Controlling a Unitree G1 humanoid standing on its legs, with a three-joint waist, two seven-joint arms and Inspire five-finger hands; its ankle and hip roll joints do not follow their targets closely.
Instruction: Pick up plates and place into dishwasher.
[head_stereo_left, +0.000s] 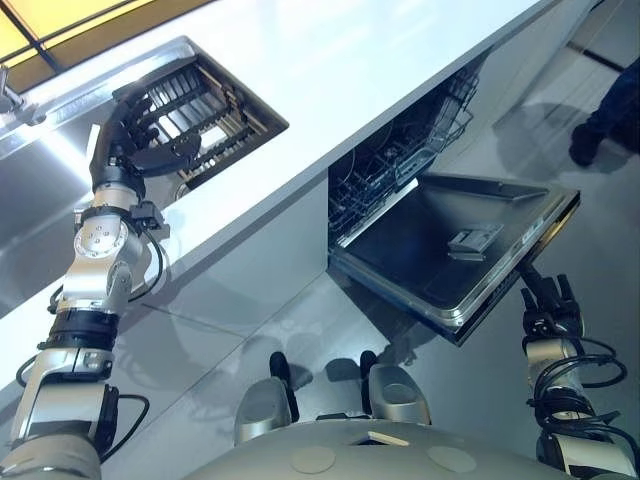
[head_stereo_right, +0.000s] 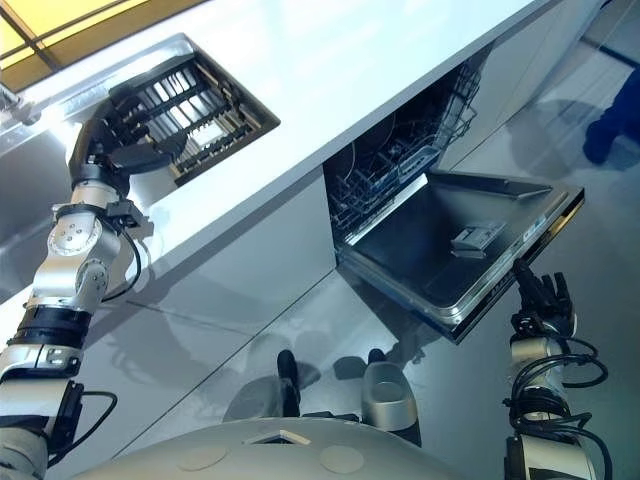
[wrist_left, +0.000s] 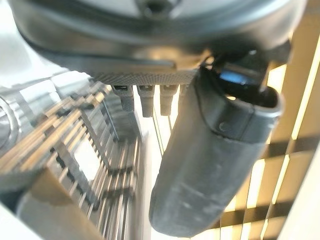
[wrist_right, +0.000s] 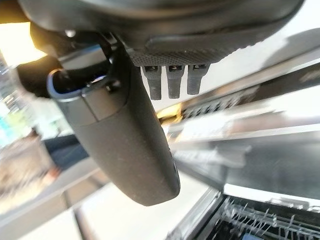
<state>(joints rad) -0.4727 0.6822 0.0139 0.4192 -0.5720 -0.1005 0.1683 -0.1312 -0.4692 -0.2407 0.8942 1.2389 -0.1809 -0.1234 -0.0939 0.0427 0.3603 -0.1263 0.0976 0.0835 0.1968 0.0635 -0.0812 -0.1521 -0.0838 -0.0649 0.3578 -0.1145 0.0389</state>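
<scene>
Hard to tell if any plates are actually sitting in the dish rack (head_stereo_left: 215, 125). It's sunk into the white countertop (head_stereo_left: 350, 70), and all that reads is rows of dark dividers and pale slats, partly covered by the left hand (head_stereo_left: 125, 135). That hand hovers right over the rack's near corner, spread loose with its thumb (wrist_left: 215, 150) stuck out straight and nothing gripped that can be seen. In its wrist view the fingers are cut down to short stubs.

The dishwasher (head_stereo_left: 400, 170) under the counter has its door (head_stereo_left: 440, 270) dropped open, with the detergent compartment (head_stereo_left: 472, 240) on its inner face. The wire rack (head_stereo_left: 385, 180) inside is dim, so its contents can't be made out.

The right hand (head_stereo_right: 540, 295) points straight fingers up at the door's outer edge; can't tell if it's touching.

A person's leg (head_stereo_left: 605, 115) is cut off at the far right.
</scene>
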